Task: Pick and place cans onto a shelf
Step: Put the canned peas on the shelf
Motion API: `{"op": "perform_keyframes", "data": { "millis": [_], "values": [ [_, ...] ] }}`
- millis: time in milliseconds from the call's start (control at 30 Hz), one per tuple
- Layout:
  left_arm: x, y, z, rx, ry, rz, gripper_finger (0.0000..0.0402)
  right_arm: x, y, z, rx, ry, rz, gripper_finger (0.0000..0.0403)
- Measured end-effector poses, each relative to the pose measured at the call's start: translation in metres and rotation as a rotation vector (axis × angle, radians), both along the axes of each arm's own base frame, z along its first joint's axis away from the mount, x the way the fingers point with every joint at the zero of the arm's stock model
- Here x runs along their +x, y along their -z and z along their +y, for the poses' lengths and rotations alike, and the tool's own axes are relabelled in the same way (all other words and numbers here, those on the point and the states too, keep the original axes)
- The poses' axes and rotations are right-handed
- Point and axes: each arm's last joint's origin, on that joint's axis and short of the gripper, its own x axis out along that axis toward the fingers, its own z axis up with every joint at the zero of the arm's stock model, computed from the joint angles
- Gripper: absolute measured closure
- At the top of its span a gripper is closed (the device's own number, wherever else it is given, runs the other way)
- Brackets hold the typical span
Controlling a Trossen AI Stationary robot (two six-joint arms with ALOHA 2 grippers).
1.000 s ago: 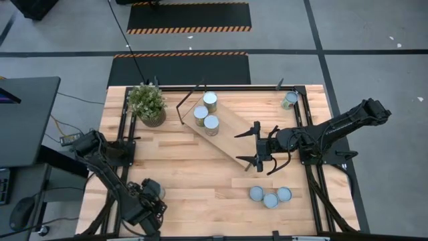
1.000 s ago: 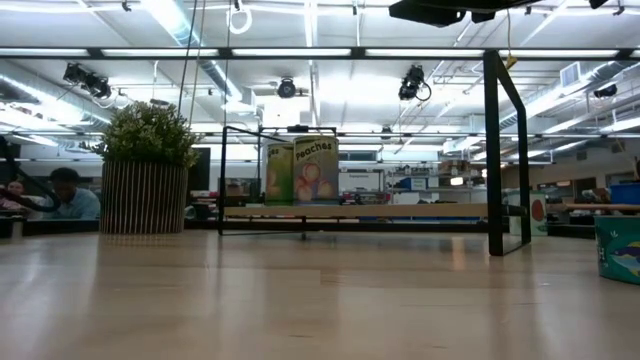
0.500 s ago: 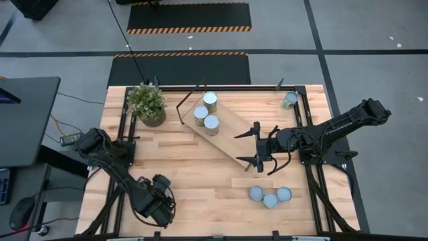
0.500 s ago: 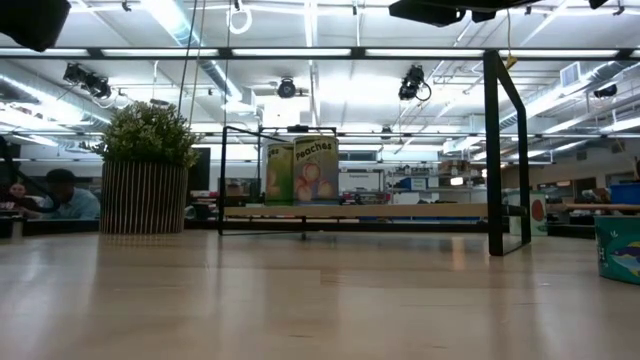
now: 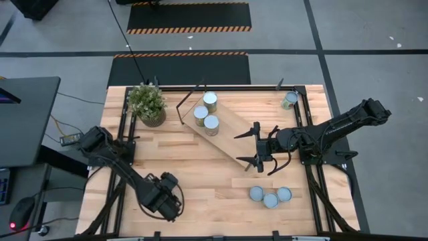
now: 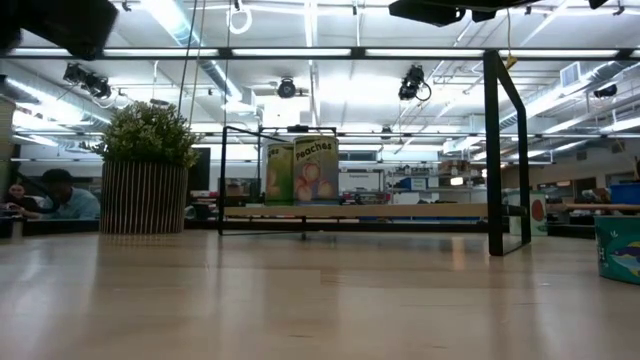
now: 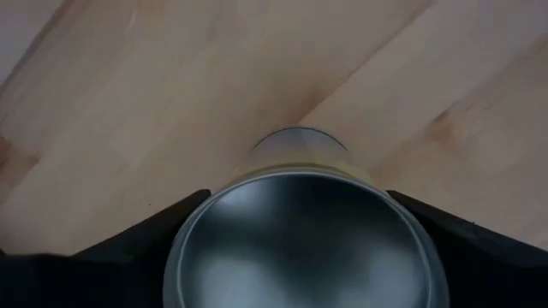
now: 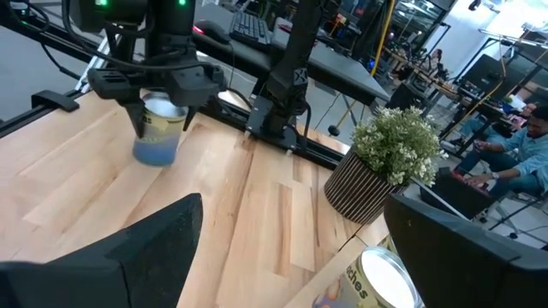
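A: One can (image 7: 300,239) is sitting clamped between the fingers of the left gripper (image 8: 161,118), isn't it?

B: Yes, the fingers are squeezing its sides. In the right wrist view it is standing on the tabletop (image 5: 200,175), well apart from the shelf (image 5: 231,135), off that board's near long edge.

A: So which step is running?

B: I'm judging it as the pick: the fingers are closing and the lifting is not yet done.

A: What is the shelf holding?

B: Three shelved cans (image 5: 211,123) are clustering touching or nearly so at its far end, and the rest of the board is lying bare. A loose trio (image 5: 270,199) is waiting on the table beyond the shelf's near end, and a lone can (image 5: 289,100) is standing well apart off its far long edge.

A: And the other arm?

B: The right gripper (image 5: 257,147) is hovering at the shelf's near end with its fingers spread wide, gripping nothing.

A: What is the next move asking for?

B: Probably lifting the can over the board's edge, keeping it upright, and setting it on the bare stretch without nudging the three or meeting the right gripper
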Motion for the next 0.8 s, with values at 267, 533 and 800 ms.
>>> {"op": "perform_keyframes", "data": {
  "millis": [267, 533, 800],
  "values": [
    [0.027, -0.009, 0.029, -0.026, 0.057, 0.010, 0.0072, 0.001, 0.001, -0.006, -0.062, 0.050, 0.012, 0.0030],
    [0.084, -0.054, 0.088, -0.042, 0.212, -0.109, 0.0073, -0.016, -0.016, -0.015, -0.157, 0.159, -0.040, 0.0030],
    [0.125, -0.102, 0.156, 0.058, 0.275, -0.323, 0.0073, -0.039, -0.030, -0.026, -0.148, 0.232, -0.053, 0.0030]
  ]
}}
